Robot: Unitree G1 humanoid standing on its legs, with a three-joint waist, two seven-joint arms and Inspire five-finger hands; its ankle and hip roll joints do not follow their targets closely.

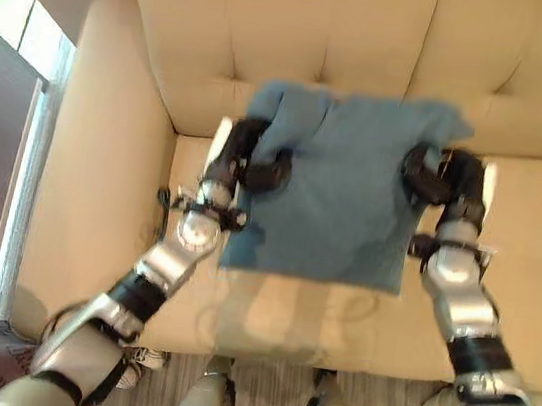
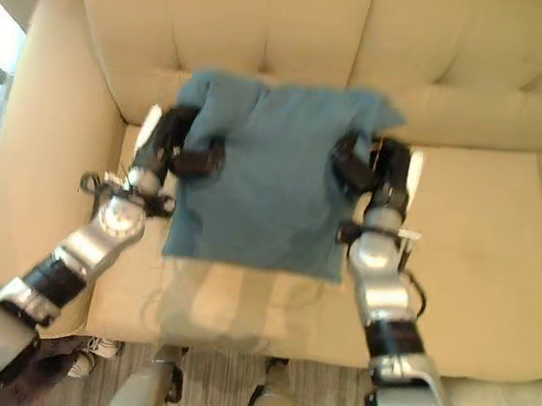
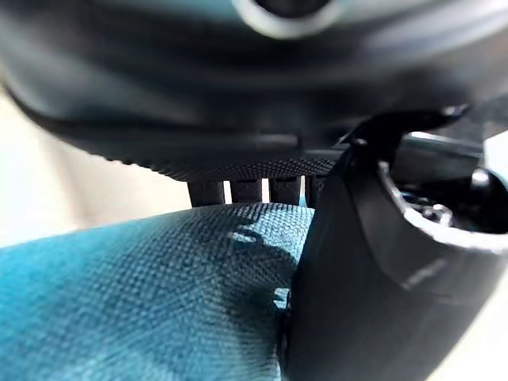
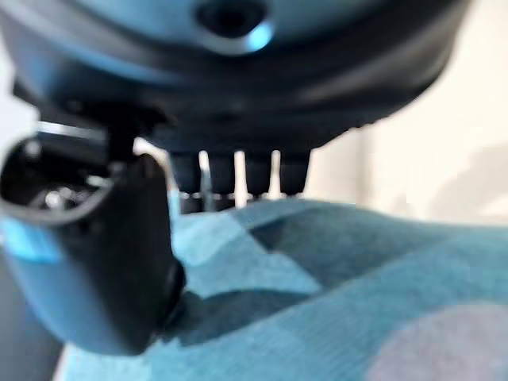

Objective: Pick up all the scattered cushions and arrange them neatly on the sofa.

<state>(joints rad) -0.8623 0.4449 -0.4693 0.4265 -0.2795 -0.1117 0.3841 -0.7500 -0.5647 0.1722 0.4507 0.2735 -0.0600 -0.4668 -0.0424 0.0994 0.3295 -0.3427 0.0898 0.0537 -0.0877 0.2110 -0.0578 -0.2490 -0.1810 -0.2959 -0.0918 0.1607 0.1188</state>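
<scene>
I have the blue cushion (image 1: 337, 197) pinched at both side edges, left hand (image 1: 256, 166) and right hand (image 1: 436, 176) each clamped on it, held over the sofa (image 1: 529, 88) seat near the backrest. Risk: uneven release could leave it crooked or slumping forward.

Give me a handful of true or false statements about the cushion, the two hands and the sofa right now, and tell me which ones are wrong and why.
1. The cushion is blue. True.
2. Both hands grip it, the left hand on one side edge and the right hand on the other. True.
3. The cushion lies on the floor in front of the sofa. False: it is held over the seat of the cream sofa, up by the backrest.
4. The left hand hangs free beside the armrest. False: its thumb and fingers pinch the cushion.
5. The sofa is dark grey. False: it is cream.
</scene>
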